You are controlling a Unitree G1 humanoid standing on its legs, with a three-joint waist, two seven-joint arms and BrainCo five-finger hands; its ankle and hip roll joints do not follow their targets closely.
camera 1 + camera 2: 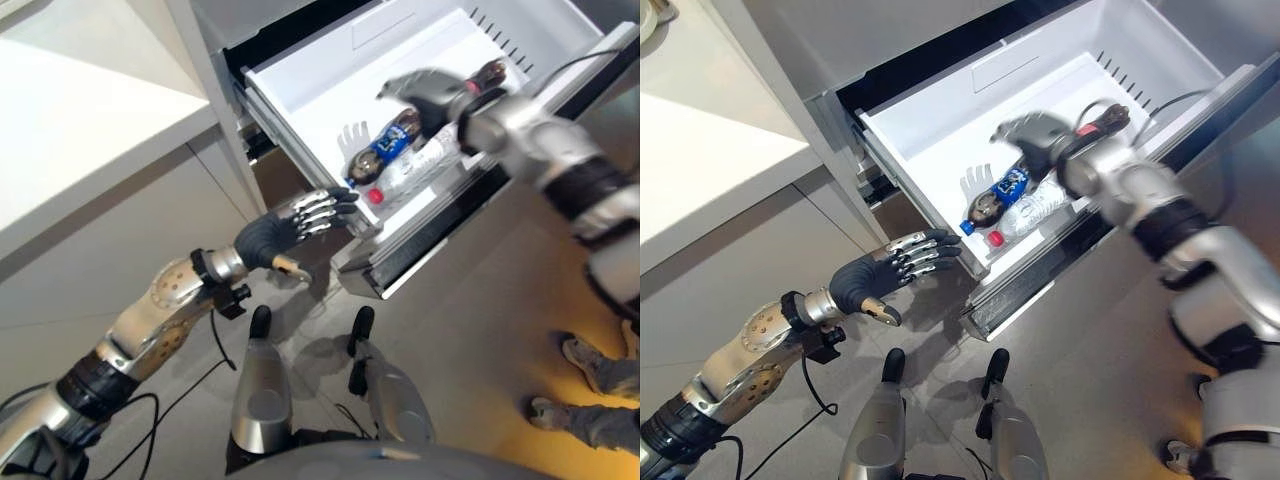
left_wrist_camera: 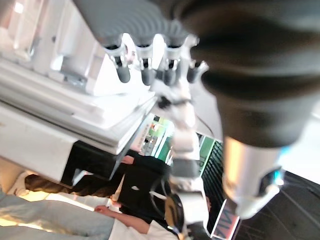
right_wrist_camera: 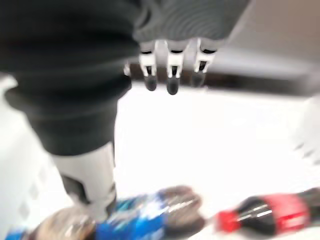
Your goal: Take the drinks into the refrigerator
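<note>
- Right hand (image 1: pixel 1035 135) hovers over the white plastic pull-out refrigerator drawer (image 1: pixel 940 130); its fingers are relaxed and apart, holding nothing, as the right wrist view confirms.
- Left hand (image 1: pixel 890 265) sits just beside the drawer's front corner, fingers straight and apart, holding nothing.
- Inside the drawer, near its front wall, lie the dark cola bottle with a blue label (image 1: pixel 998 196), the clear bottle with a red cap (image 1: pixel 1025 212) touching it, and the dark cola bottle with a red label (image 3: pixel 272 214) further back.
- Step in hand, as judged: the drinks lie in the drawer and the placing hand is free of them.
- Next move calls for lifting the right hand clear of the drawer, then pushing the drawer front inward until closed.
</note>
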